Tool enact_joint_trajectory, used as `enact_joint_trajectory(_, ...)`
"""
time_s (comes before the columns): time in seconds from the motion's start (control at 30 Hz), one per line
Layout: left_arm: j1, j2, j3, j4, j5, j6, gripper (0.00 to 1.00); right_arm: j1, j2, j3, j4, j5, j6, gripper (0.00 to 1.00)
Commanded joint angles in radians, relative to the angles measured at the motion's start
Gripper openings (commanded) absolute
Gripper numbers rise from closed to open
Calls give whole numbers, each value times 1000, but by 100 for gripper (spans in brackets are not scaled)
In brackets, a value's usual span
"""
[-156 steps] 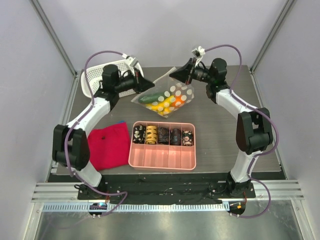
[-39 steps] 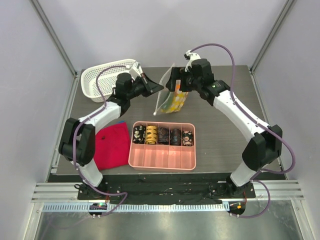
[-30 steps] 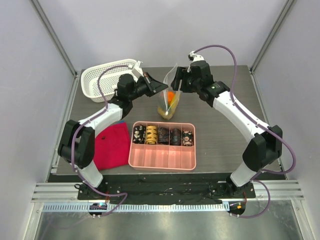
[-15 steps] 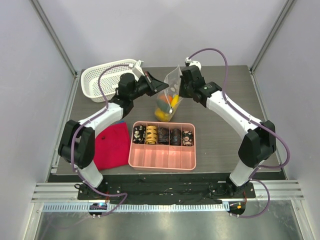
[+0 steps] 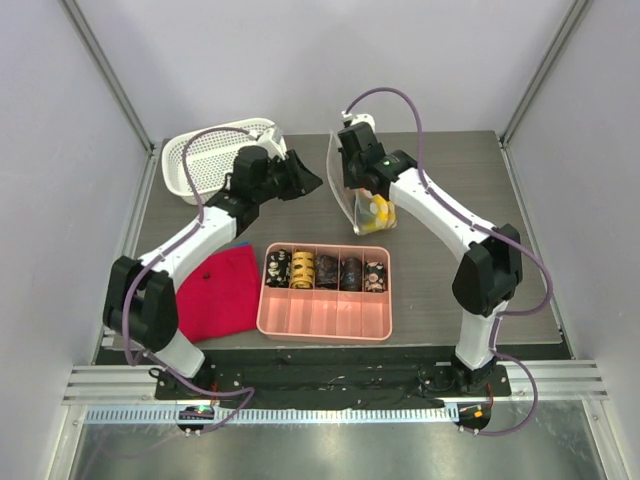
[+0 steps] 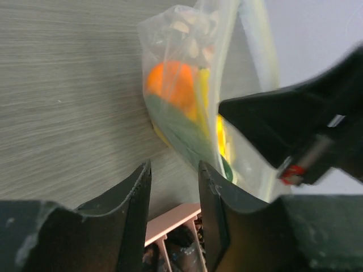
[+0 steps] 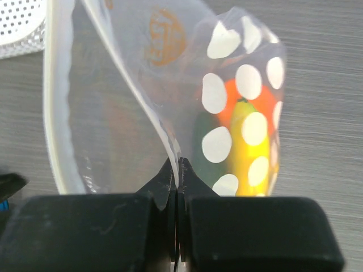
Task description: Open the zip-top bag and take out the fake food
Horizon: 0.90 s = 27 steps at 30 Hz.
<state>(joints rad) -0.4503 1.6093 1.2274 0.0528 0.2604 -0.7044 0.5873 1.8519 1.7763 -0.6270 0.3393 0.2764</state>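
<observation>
Gripping: the right tool has its jaws pressed together on a fold of the zip-top bag, pinching the clear film close to the rim.
Left tool: the left tool has its fingers apart with nothing between them, and bare tabletop shows through the gap. It points at the bag from the left, near it but not touching.
Bag position: it hangs from the right tool over the far middle of the tabletop, beyond the pink tray and to the right of the white basket. Its weighted lower end is down by the tabletop; whether it touches cannot be told.
Bag mouth: in the right wrist view the thick rim band bows away from the pinched wall, so the mouth looks parted.
Fake food: all inside the bag, bunched in its lower end, with an orange piece, a yellow piece and a green piece pressed together.
Pink tray: dark patterned cylinders fill its far row, and the near row is bare.
Red cloth: flat on the tabletop, just left of the tray.
</observation>
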Motion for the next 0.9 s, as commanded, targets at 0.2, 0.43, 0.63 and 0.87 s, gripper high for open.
enact_joint_trajectory(0.2,-13,-114,1,139,128,-140,26,34,23,54,-2,15,4,1)
enact_joint_trajectory(0.43,-22,4,-55,303,95,-343,19,40,-29,26,16,-2,43,1)
enact_joint_trajectory(0.63,-74,99,15,242,30,-349,26,40,-36,9,30,1,60,1)
enact_joint_trajectory(0.87,-99,139,7,188,-20,-345,30,60,-52,2,67,-26,83,1)
